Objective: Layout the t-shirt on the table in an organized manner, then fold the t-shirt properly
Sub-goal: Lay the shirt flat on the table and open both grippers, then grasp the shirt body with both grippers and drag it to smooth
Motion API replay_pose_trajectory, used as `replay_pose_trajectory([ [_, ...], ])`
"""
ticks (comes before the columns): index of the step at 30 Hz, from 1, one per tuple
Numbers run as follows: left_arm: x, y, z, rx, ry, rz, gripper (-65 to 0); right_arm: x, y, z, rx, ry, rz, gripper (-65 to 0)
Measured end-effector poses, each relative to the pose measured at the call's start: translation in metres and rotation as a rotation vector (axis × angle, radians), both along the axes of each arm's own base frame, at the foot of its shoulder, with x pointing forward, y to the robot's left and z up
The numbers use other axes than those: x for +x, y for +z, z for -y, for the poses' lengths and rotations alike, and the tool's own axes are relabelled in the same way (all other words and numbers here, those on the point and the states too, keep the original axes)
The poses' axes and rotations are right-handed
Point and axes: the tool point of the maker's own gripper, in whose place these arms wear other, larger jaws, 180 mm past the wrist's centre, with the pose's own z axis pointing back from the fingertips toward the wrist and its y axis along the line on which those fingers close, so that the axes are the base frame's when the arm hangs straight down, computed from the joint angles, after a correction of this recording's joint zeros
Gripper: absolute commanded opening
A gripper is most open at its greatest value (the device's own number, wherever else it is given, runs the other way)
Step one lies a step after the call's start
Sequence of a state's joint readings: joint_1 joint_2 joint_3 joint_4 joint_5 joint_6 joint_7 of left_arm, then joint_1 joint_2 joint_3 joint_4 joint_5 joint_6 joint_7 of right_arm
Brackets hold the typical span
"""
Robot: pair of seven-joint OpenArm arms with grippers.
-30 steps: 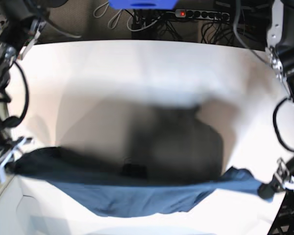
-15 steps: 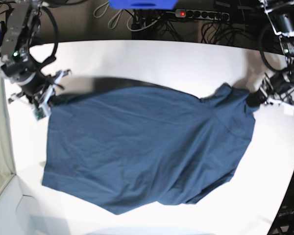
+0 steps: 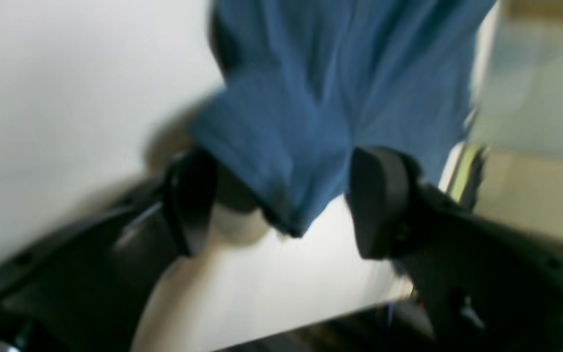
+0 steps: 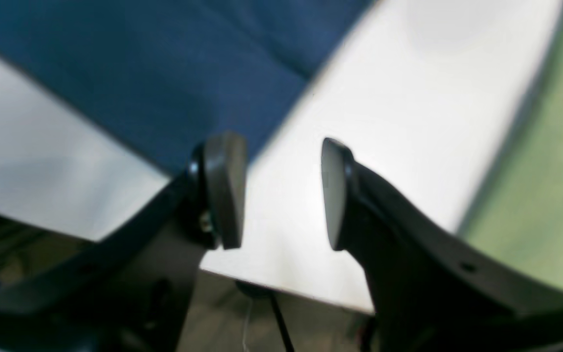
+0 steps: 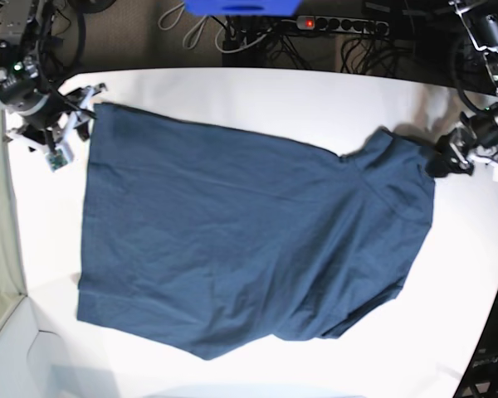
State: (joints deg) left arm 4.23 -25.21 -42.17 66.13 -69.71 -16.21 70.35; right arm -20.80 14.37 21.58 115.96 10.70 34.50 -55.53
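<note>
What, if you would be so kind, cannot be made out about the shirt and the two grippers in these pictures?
- Left wrist view: motion blur; whether the t-shirt corner between the open left gripper jaws touches either pad is unclear.
- Right wrist view: the t-shirt runs off the top edge; the right gripper is open over bare table.
- Base view: the neck label is not visible; both grippers are too small to judge.

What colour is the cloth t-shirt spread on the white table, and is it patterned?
Plain dark navy-blue short-sleeved cloth t-shirt, no pattern visible; the base view shows it best.
</note>
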Motion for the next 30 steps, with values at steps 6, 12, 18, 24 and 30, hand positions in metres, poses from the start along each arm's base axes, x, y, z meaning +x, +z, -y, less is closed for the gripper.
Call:
replay_pose_trajectory([
  [6, 0.05, 0.069, -0.031, 0.034, 0.108, 0.237, -23.0, 0.003, 0.001, -0.002, 0.012, -0.007, 0.012, -38.5],
  [12, 0.132, 0.094, 0.03, 0.08, -0.008, 0.316, -39.5, 0.014, -0.004, -0.046, 0.135, -0.002, 0.04, -43.4],
  [18, 0.175, 0.056, 0.101, 0.247, -0.133, 0.248, -60.8, 0.027, -0.001, -0.088, 0.241, 0.029, 0.077, -65.0],
  [24, 0.177, 0.002, 0.093, 0.46, -0.161, 0.124, -64.6, 0.039, 0.005, -0.136, 0.322, 0.115, 0.094, -65.0],
  [30, 0.158, -0.047, 0.074, 0.514, -0.141, 0.035, -64.6, 0.024, -0.038, -0.158, 0.373, 0.141, -0.043, -65.0],
])
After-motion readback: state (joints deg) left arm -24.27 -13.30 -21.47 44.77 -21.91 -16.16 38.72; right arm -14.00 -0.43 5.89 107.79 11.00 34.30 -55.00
